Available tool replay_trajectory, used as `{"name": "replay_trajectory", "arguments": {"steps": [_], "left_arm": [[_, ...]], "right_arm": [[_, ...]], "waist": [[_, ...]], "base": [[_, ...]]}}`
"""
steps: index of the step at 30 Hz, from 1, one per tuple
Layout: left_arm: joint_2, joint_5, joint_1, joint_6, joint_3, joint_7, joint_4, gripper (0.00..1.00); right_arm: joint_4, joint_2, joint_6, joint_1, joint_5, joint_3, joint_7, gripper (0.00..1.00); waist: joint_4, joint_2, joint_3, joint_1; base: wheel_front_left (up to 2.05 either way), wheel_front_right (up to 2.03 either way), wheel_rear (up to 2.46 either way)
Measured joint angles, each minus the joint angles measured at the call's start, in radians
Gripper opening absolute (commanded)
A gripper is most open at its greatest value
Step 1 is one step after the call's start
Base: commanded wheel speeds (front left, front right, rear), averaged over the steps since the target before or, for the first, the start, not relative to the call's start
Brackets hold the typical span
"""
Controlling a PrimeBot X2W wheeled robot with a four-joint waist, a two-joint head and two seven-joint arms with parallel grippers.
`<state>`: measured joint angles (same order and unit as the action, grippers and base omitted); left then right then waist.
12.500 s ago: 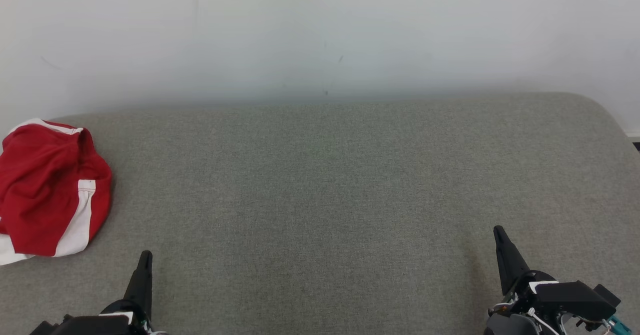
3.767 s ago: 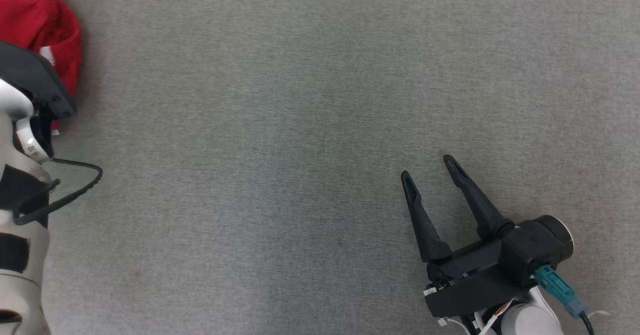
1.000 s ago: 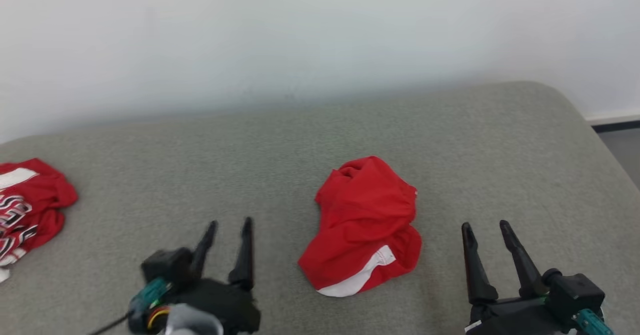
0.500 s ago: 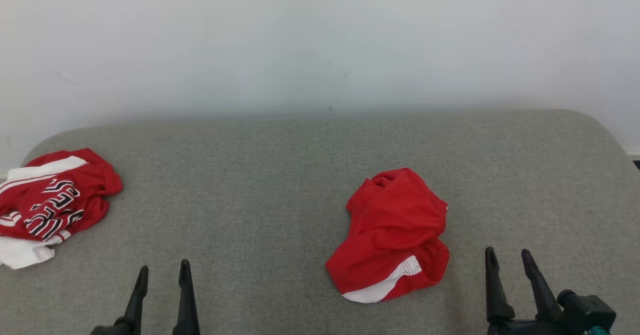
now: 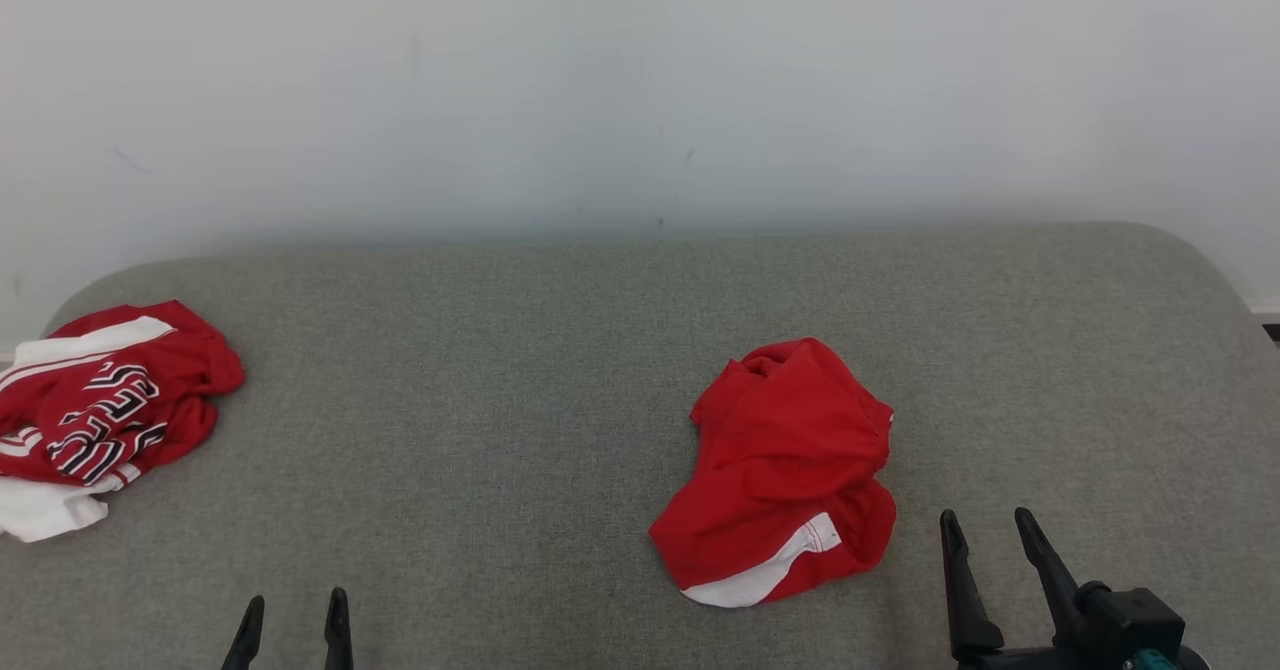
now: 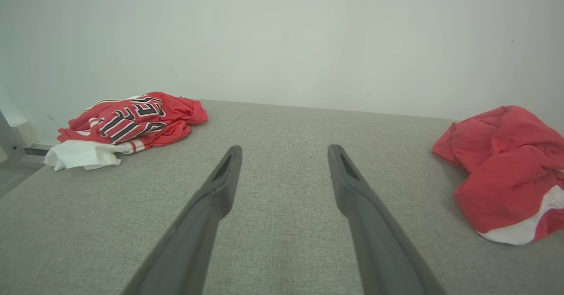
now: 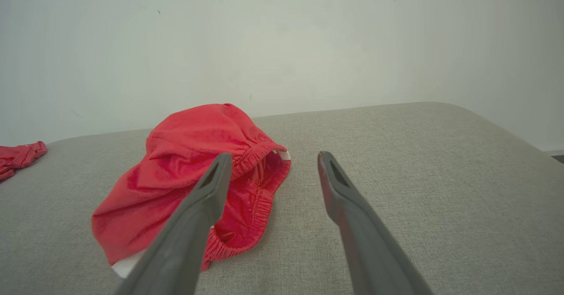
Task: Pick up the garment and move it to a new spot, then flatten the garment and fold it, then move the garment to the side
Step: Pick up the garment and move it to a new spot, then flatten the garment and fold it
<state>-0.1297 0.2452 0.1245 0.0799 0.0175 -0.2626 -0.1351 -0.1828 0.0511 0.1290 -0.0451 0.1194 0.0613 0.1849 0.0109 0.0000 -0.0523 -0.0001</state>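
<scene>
Spread left gripper (image 5: 297, 600) is mostly cut off below, right gripper (image 5: 984, 516) spread too; crumpled red-and-white fabric garment (image 5: 785, 460) hides its shape.

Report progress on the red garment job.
Done, apparently: the red garment lies crumpled midway along the grey cushion, apart from the printed jersey pile at the far left. In hand: nothing; the left gripper and right gripper are open and empty. Left: flattening, folding, moving it aside.
</scene>
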Motion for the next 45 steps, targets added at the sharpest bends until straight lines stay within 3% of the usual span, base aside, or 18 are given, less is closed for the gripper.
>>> {"name": "replay_trajectory", "arguments": {"steps": [15,34,41,45], "left_arm": [[0.044,-0.036,0.012,0.042,-0.063,0.0,-0.008,1.0],[0.055,-0.059,0.012,0.049,-0.056,0.0,-0.019,1.0],[0.05,-0.062,0.01,0.049,-0.036,0.0,-0.038,1.0],[0.029,-0.059,-0.028,0.049,0.029,0.0,-0.038,1.0]], "right_arm": [[0.03,0.0,0.0,-0.007,-0.01,-0.01,-0.012,1.0],[0.03,0.0,0.0,-0.007,0.009,-0.002,-0.013,1.0],[0.032,0.0,0.0,-0.006,0.008,-0.004,-0.018,1.0],[0.039,0.0,0.0,-0.006,0.011,-0.009,-0.028,1.0]], "waist": [[-0.019,0.0,0.011,0.0],[-0.017,0.0,0.011,0.0001],[-0.023,0.0,0.014,0.0001],[-0.04,0.0,0.015,0.0]], "base": [[0.0,0.0,0.0],[0.0,0.0,0.0],[0.0,0.0,0.0],[0.0,0.0,0.0]]}}
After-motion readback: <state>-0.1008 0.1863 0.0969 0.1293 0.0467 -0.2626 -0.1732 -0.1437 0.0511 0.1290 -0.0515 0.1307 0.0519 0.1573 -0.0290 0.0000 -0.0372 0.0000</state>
